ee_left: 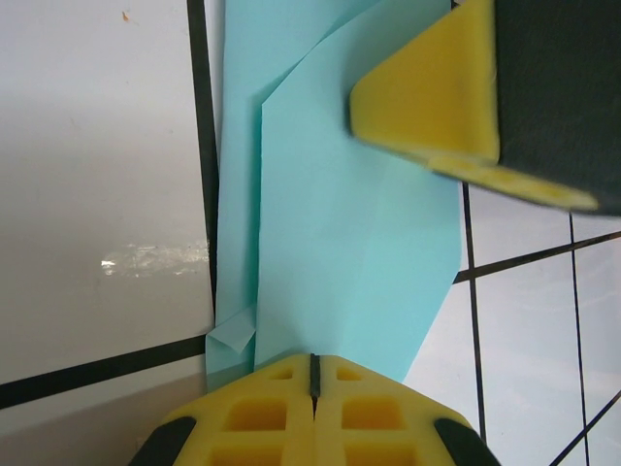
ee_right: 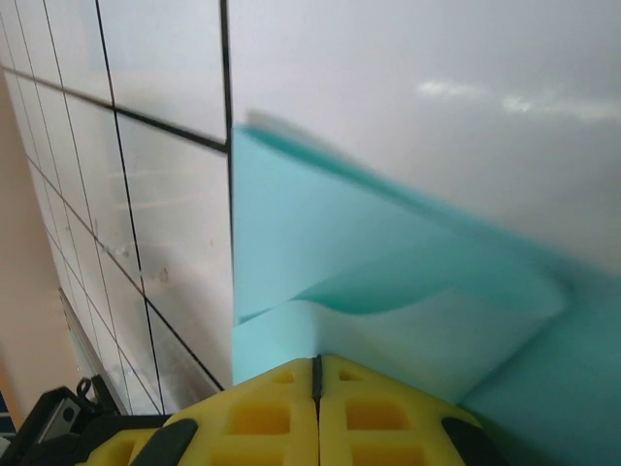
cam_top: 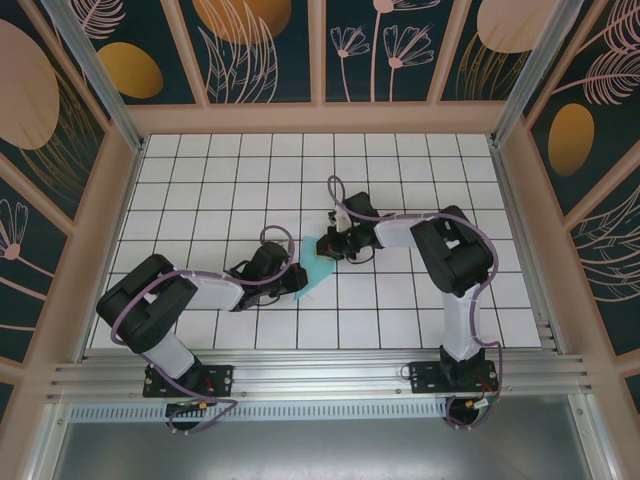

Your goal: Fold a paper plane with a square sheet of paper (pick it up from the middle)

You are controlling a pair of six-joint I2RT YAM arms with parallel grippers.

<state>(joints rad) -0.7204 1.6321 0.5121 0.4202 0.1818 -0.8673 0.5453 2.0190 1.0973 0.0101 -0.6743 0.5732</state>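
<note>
Top external: L gripper point(cam_top: 299, 276), R gripper point(cam_top: 329, 244) low, pinching paper point(cam_top: 315, 268).

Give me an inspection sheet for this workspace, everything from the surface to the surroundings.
Surface: white gridded table, glare patches.
Job's things: turquoise paper, partly folded with creases, lying between the grippers.
Clutter: nothing seen.
Grippers: left gripper shut, tips at the paper's edge; right gripper shut, seemingly pinching a raised flap.
Cables: purple cables looped along both arms.
Surroundings: floral wall panels, aluminium rail at the near edge.
</note>
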